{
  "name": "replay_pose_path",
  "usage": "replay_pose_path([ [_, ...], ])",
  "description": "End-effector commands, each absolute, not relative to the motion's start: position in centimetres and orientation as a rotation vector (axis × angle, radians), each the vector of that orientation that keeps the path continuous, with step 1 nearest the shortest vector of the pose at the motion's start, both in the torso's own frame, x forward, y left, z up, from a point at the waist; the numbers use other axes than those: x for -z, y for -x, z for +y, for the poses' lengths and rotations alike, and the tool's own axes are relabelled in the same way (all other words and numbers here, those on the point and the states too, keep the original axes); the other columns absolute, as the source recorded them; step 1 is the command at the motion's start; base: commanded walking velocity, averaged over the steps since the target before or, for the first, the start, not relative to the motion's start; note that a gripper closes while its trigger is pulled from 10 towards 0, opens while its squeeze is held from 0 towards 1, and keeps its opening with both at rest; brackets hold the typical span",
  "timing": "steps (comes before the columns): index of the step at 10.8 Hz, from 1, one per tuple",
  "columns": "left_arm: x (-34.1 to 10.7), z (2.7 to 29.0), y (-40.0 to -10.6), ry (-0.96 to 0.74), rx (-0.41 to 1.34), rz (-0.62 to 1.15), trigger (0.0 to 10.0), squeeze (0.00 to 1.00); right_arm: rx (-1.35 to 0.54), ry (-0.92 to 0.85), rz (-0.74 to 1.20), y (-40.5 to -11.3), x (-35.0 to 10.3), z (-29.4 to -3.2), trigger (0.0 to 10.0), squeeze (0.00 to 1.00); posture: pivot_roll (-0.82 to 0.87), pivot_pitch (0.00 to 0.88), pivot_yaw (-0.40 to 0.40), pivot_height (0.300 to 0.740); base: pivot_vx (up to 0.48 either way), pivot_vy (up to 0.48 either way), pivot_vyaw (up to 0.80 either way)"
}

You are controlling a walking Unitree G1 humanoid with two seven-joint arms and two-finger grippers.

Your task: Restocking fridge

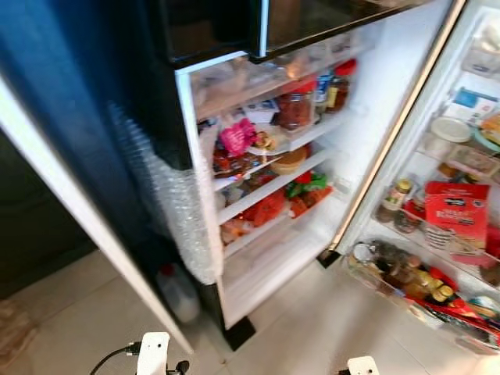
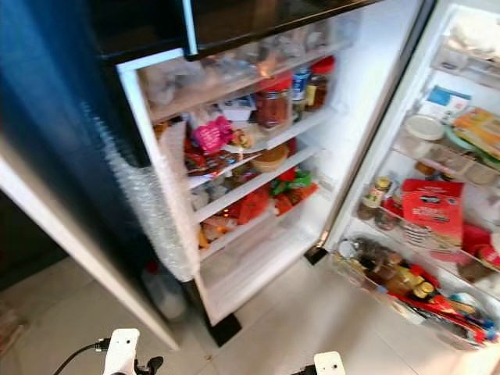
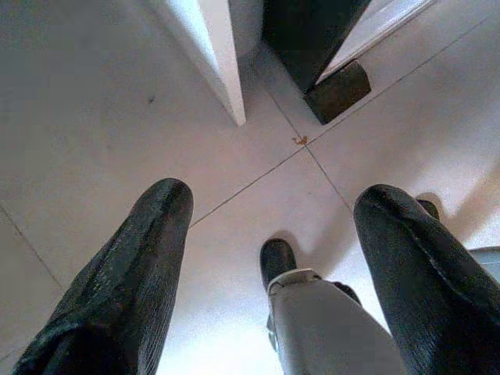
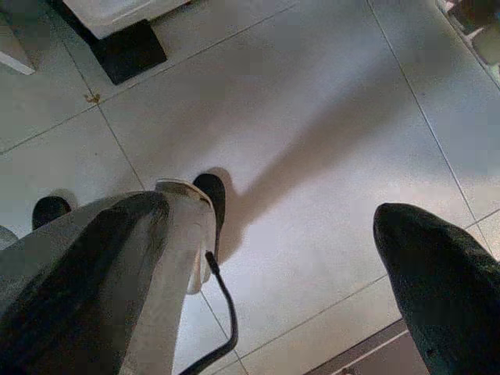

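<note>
Tiled floor (image 4: 312, 117) between open fridge (image 1: 273, 195) and left claw (image 3: 266, 234)

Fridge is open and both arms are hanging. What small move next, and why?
Probably turn away to fetch an item. Both grippers, left and right, hang open over the floor with nothing between the fingers, so there is nothing to load yet. The fridge already stands open, and its bottom shelf looks bare, so I would aim the first item there.

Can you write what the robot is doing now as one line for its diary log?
fridge: open, shelves stocked | left claw: open, empty, over floor | right claw: open, empty, over floor
</note>
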State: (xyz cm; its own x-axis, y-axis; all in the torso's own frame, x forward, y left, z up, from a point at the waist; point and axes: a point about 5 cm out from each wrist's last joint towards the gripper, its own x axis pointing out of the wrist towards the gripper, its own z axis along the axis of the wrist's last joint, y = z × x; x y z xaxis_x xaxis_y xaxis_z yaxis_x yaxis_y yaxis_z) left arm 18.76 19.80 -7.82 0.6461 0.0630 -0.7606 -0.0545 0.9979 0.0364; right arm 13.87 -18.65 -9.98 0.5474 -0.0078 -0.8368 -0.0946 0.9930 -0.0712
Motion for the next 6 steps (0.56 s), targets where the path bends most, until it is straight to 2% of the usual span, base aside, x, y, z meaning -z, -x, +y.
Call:
replay_pose_path([
  [1, 8.1, 19.78, -18.2, 0.0, -0.072, 0.88, 10.0, 0.0, -0.055, 0.114, 1.002, -13.41, 10.13, -18.73, 10.0, 0.0, -0.06, 0.083, 0.003, 0.74, 0.0, 0.0, 0.0],
  [4, 8.12, 20.09, -18.06, 0.009, -0.081, 0.881, 10.0, 0.0, -0.047, 0.112, 1.008, -13.35, 10.15, -18.8, 10.0, 0.0, -0.06, 0.078, 0.001, 0.74, 0.0, 0.0, 0.0],
  [5, 8.13, 20.18, -17.99, 0.009, -0.083, 0.883, 10.0, 0.0, -0.045, 0.11, 1.009, -13.33, 10.16, -18.81, 10.0, 0.0, -0.06, 0.078, 0.001, 0.74, -0.255, 0.0, 0.0],
  [6, 8.15, 20.24, -17.94, 0.009, -0.084, 0.885, 10.0, 0.0, -0.047, 0.112, 1.011, -13.34, 10.17, -18.8, 10.0, 0.0, -0.06, 0.077, 0.003, 0.74, -0.27, 0.0, -0.75],
])
